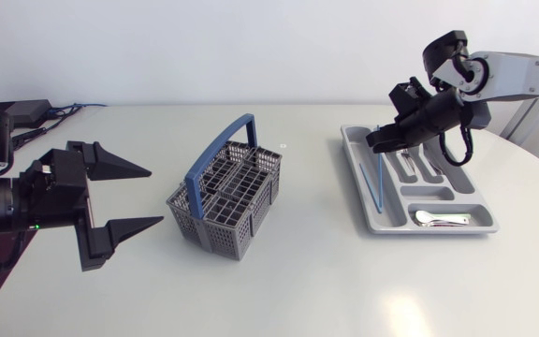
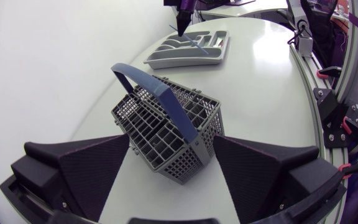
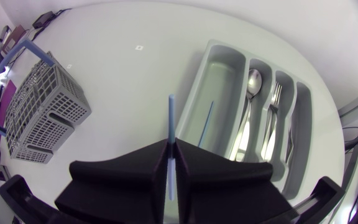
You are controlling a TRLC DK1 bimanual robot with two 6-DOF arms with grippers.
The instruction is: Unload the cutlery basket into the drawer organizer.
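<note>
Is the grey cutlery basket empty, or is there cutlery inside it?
It looks empty: the cutlery basket shows only bare grid compartments in the left wrist and head views, and no handles stick out above its rim.

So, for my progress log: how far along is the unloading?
Done: several pieces of cutlery and one blue stick lie in the organizer. In hand: right gripper shut on a second blue stick. Remaining: placing it; the basket looks empty, the left gripper open beside it.
</note>
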